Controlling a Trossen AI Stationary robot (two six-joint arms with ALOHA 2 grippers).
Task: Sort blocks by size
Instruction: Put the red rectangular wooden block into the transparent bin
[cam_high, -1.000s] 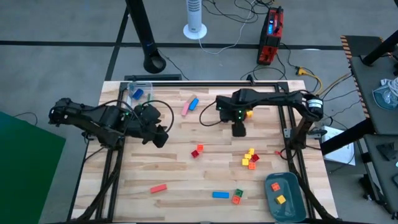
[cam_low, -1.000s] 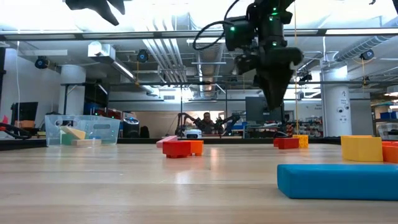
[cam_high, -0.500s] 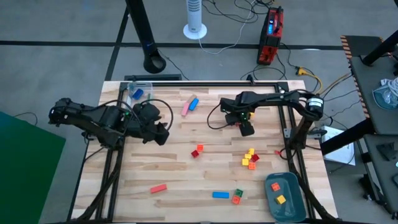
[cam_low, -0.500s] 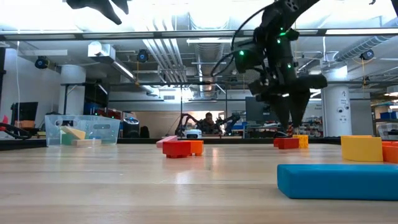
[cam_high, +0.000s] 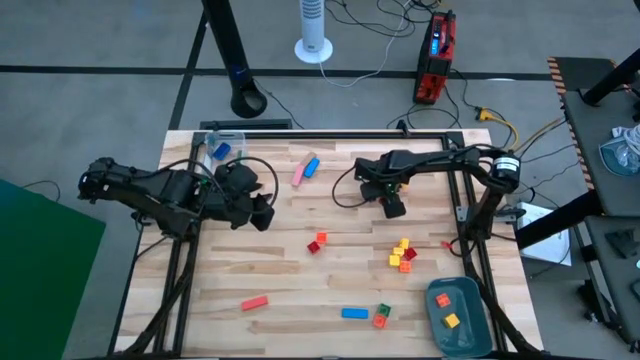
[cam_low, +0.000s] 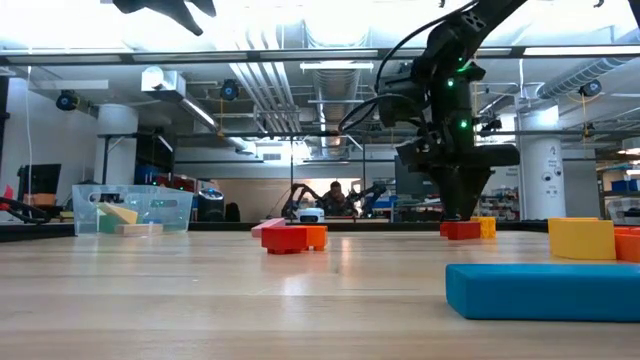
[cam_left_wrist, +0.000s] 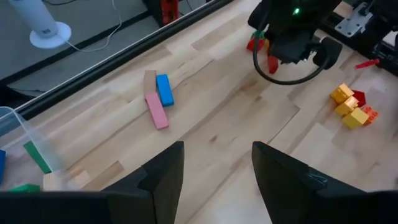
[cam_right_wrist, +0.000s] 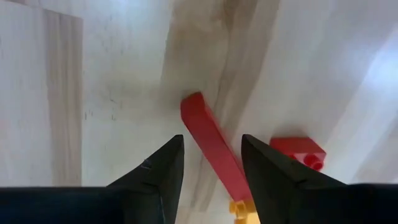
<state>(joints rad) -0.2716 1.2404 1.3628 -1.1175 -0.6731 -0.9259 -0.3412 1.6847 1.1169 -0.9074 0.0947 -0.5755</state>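
Red bar (cam_right_wrist: 211, 144), pink bar (cam_left_wrist: 156, 110), blue brick (cam_low: 545, 290)

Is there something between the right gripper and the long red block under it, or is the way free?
Nothing visible blocks it. In the right wrist view the long red block lies in the gap between the fingers of the right gripper, on bare wood. A small red brick lies just beside, outside the fingers.

Pale matt wooden table (cam_high: 280, 270); glossy plastic blocks (cam_high: 402, 255)
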